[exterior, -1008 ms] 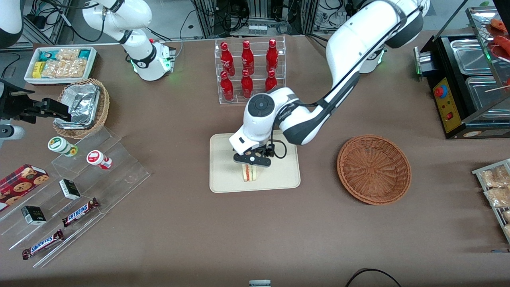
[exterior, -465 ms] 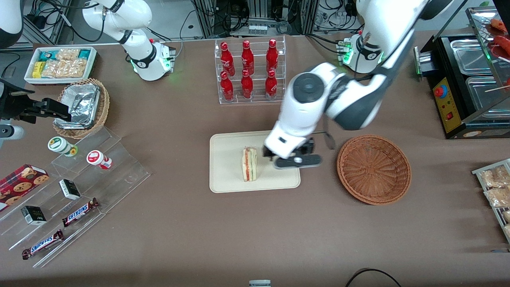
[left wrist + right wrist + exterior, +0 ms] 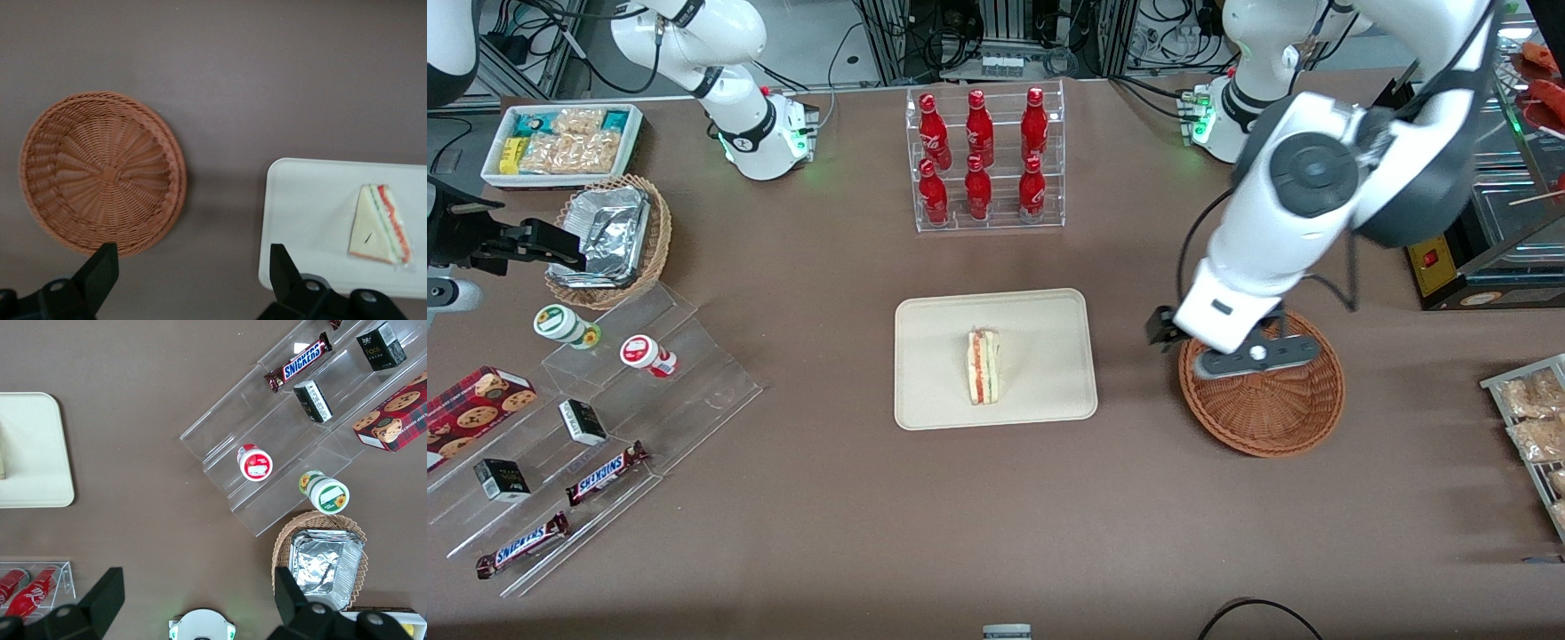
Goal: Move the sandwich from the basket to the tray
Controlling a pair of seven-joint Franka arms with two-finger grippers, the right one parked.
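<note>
Since a moment ago the gripper [image 3: 1232, 348] has swung off the tray [image 3: 1049, 400] to above the basket [image 3: 1272, 418] — fingers [image 3: 100, 270] spread, empty — leaving the sandwich [image 3: 983, 366] on the tray, long axis toward the front camera.

White arm shells with dark grey joints, black fingers [image 3: 101, 270] (a thin black cable loops alongside).

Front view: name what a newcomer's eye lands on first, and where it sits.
The sandwich lies alone on the cream tray at the table's middle. Toward the working arm's end, the open gripper hangs above the empty reddish-brown basket. Farther from the camera than the tray stands a clear rack of red bottles.
</note>
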